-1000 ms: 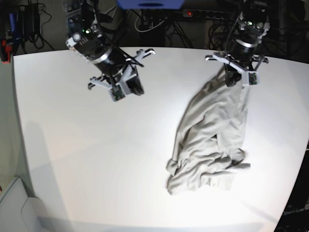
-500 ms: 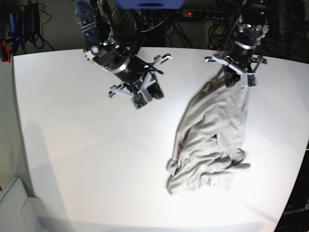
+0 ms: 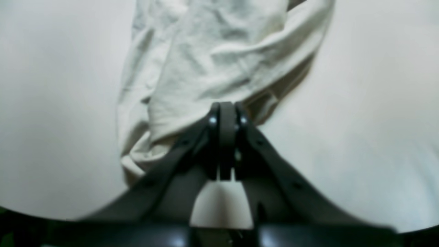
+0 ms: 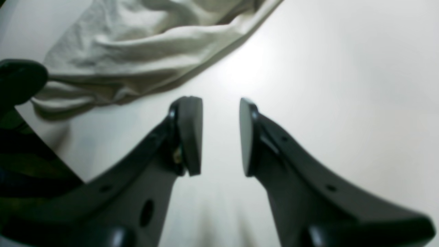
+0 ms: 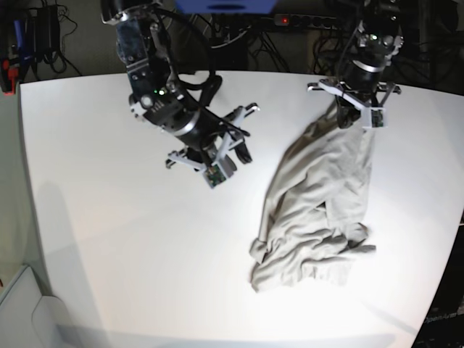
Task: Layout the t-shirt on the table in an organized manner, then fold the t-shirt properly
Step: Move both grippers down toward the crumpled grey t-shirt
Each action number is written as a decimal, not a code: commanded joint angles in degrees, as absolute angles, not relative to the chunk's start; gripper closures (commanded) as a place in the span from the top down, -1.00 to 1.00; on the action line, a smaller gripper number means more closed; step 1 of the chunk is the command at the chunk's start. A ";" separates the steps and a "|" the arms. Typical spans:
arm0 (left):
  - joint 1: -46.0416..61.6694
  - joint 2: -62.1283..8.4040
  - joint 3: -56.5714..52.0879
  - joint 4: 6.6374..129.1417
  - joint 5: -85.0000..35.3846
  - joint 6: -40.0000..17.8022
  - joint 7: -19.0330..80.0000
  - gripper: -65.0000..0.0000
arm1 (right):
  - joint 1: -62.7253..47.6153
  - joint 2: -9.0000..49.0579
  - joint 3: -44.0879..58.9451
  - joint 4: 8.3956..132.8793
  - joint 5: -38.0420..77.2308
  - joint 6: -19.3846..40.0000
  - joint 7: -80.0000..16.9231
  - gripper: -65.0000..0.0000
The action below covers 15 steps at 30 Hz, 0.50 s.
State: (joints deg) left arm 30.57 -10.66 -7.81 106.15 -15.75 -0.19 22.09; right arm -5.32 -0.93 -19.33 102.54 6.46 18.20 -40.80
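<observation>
Your left gripper is clenched on the t-shirt: in the left wrist view its two fingers meet with no gap, and a bunched edge of the cloth sits pinched at their tips. From that pinch the shirt runs away across the table in long wrinkled folds, with bare white surface open on both sides of it.

In the right wrist view, your right gripper is released, its pads apart with only tabletop showing between them. It holds and touches nothing. The t-shirt lies up and to the left of the fingertips, its nearest fold close to them but apart.

In the base view, the t-shirt stretches from the left gripper, near the table's far edge, down to a crumpled heap toward the near edge. The right gripper hangs just left of the shirt's upper part, apart from it. Left of the shirt, the table is wide open; to its right, the table edge is close.
</observation>
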 commanded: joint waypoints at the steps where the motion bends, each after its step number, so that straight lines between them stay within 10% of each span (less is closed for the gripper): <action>1: 30.55 -11.03 -8.04 107.03 -15.87 -0.22 20.70 -0.99 | -3.91 -1.36 -19.30 102.64 7.16 18.24 -39.52 -0.38; 15: 30.55 -11.03 -8.04 107.03 -15.87 -0.22 20.70 -0.99 | 5.23 -7.34 -19.47 89.36 6.99 18.24 -39.34 -0.38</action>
State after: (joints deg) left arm 30.57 -10.66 -7.84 106.15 -15.73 -0.14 22.09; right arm 4.27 -6.74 -19.33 88.38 6.50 18.04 -40.53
